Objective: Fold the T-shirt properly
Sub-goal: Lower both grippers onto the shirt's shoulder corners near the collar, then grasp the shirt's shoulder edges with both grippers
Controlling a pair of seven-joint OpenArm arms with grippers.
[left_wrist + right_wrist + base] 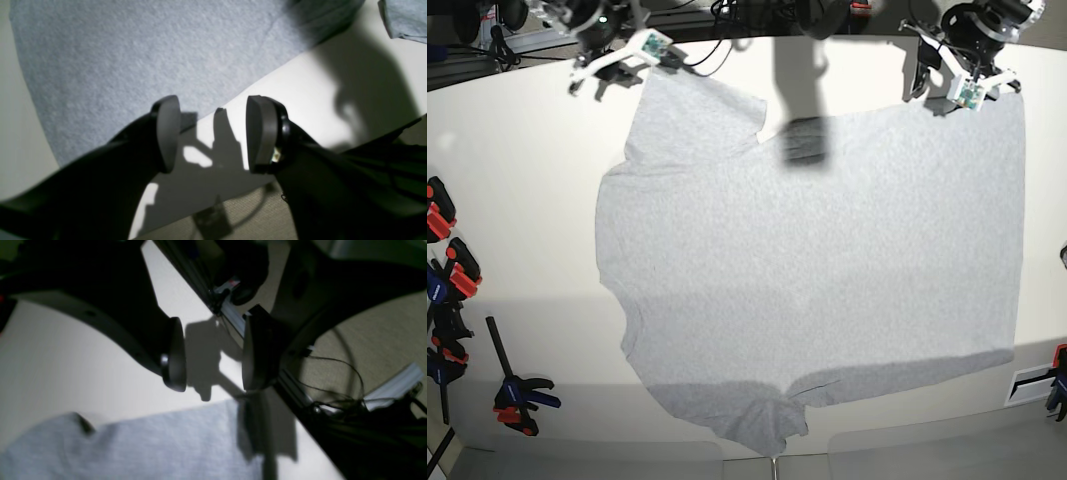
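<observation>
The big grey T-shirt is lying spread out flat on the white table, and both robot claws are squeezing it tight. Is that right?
Not quite. The T-shirt does lie spread out on the white table, but neither claw is squeezing it. The left wrist view shows the left gripper open above the shirt's edge with nothing between its jaws, and the right wrist view shows the right gripper open over bare table.

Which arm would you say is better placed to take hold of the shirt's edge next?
Probably left: the left gripper hangs open right at the T-shirt hem. The right gripper, also open, is over bare table, off the cloth.
</observation>
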